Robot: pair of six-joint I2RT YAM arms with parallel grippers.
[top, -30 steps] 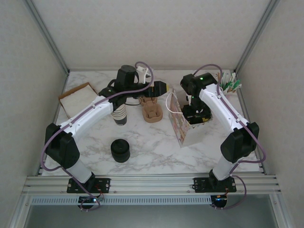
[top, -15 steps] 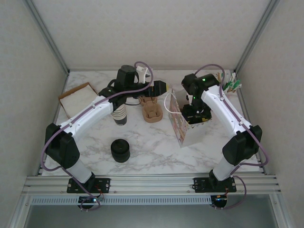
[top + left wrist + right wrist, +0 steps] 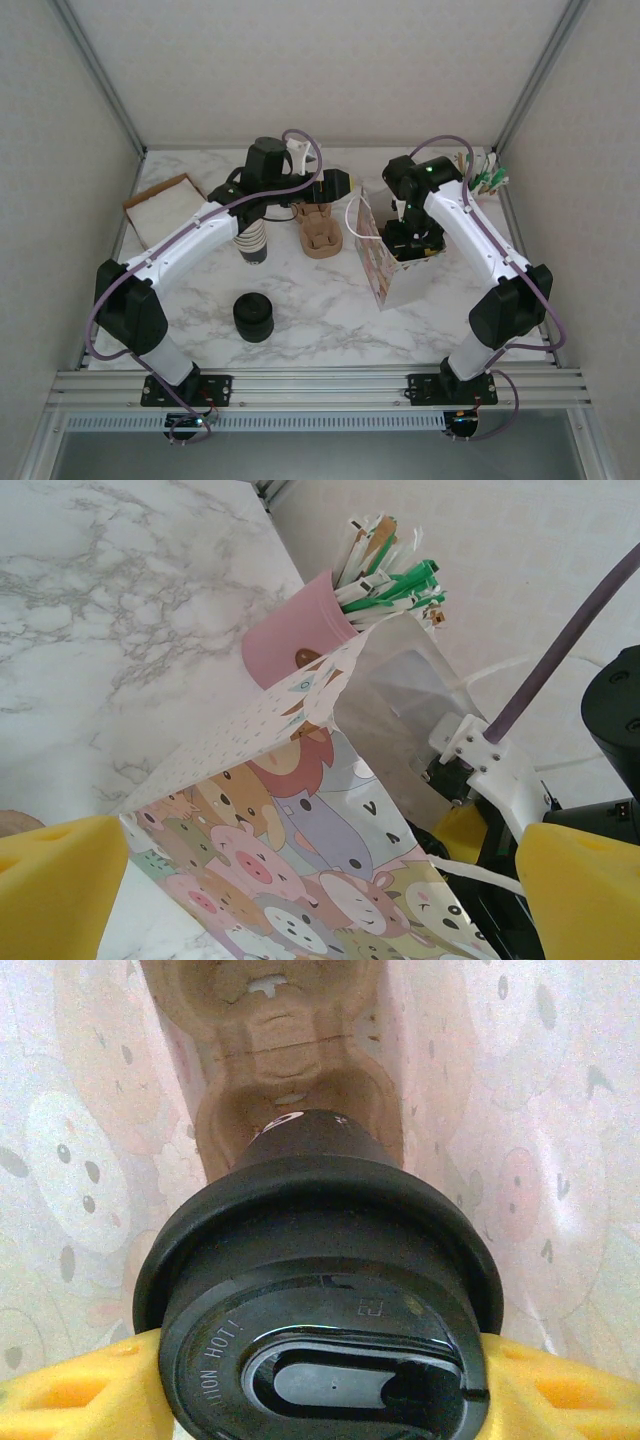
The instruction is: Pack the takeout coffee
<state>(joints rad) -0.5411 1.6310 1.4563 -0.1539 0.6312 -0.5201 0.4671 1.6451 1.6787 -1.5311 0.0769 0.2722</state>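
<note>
- Yellow-padded, my right pincer (image 3: 318, 1390) is clamped on the takeout coffee (image 3: 320, 1260), lid up so nothing spills, down inside the cartoon bag (image 3: 390, 275).
- My left pincer (image 3: 320, 890) gapes wide beside the bag, I'm guessing to steady it.
- Count: one coffee, one bag, two carriers (image 3: 321, 232), one cup stack (image 3: 254, 243), one lid stack (image 3: 254, 317).

Marble table (image 3: 330, 315) with lid stack (image 3: 254, 317), cup stack (image 3: 255, 248), brown carrier (image 3: 322, 236), patterned bag (image 3: 388, 275), perhaps napkins (image 3: 160, 202).

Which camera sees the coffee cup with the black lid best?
The right wrist camera: the coffee cup looms close, lid up, between the right gripper's yellow fingers. From the top camera, the bag's walls and the right arm cover it; the left wrist camera faces the bag's outside.
</note>
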